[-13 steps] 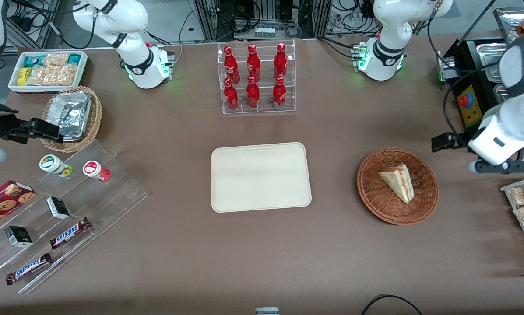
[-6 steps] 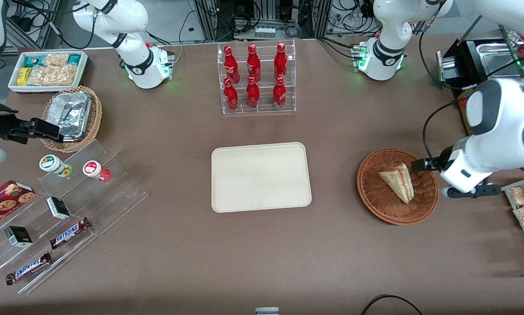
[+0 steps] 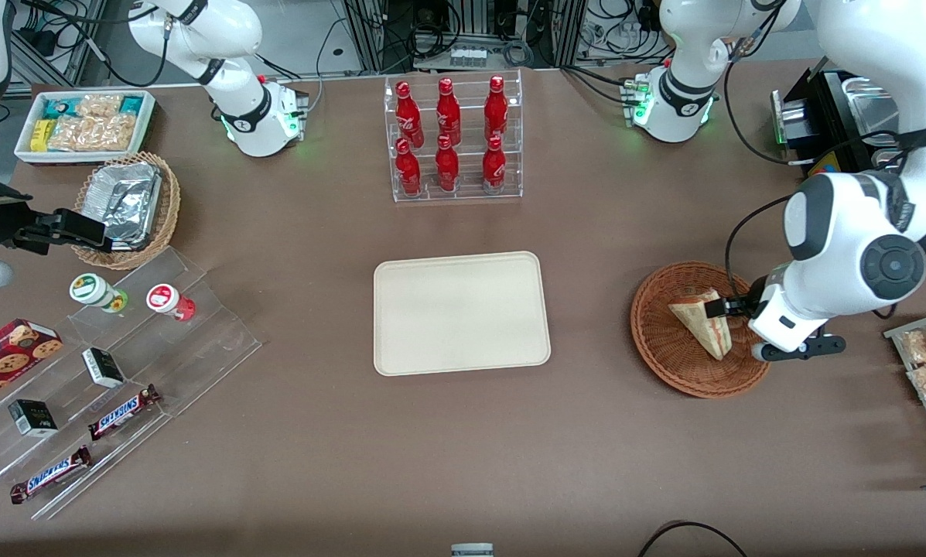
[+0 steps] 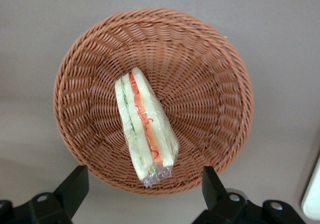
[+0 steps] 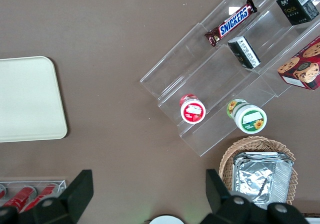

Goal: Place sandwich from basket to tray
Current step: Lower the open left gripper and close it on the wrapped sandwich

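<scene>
A: Where's the sandwich [image 4: 144, 129]?

B: In the basket [image 3: 668, 356], lying on its side, wrapped in film, cut edge with the red and green layers facing up at the wrist cam. Seen from the front it runs roughly 11 to 5 o'clock, crust end at 11, tip at 5. Nothing holds it.

A: Claw?

B: The claw [image 4: 145, 189] is over the inside of the basket, slightly right of the basket's centre in the front view, above the sandwich. Fingers [image 4: 75, 186] spread wide, nothing between them. They are still well above the sandwich; my read is that the gap is set up to close across the bread faces, not end to end, since that's the thin way across.

A: Tray?

B: The tray [image 3: 401, 360] is mid-worktop, at 9 o'clock from the basket, well apart from it, bare. The worktop [image 3: 586, 433] between them has nothing on it, so the carry looks like a straight sideways run.

A: Risk?

B: Film looks slick and the bread soft. Squeeze hard and it deforms; squeeze light and it may slip.
</scene>
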You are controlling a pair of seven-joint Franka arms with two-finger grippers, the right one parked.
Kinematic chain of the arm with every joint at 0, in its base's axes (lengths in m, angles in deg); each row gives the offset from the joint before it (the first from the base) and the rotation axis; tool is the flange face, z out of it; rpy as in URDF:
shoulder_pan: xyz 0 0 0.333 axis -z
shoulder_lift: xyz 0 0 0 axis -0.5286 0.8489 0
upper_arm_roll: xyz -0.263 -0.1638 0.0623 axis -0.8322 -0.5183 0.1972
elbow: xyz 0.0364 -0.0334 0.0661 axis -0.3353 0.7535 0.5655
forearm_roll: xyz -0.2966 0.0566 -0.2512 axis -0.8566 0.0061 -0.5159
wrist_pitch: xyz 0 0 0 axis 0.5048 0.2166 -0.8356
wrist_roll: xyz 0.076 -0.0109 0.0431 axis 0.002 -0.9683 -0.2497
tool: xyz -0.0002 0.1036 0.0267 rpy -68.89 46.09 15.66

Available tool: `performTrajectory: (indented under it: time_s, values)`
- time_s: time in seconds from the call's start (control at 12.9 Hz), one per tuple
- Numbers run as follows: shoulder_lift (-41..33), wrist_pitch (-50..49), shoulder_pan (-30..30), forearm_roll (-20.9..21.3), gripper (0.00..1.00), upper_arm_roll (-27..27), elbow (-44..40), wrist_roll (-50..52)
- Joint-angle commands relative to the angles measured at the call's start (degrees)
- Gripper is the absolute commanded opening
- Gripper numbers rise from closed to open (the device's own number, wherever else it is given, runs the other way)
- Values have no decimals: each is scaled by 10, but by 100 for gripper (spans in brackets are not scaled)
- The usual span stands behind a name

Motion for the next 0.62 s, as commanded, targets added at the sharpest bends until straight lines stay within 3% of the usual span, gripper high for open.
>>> performTrajectory:
  time_s: [0.0, 0.15, 0.54]
  values:
    - [-23, 39, 1, 6, 100, 2, 49, 73]
    - [-32, 75, 2, 5, 100, 2, 83, 152]
    - [-55, 185, 5, -2, 100, 2, 171, 233]
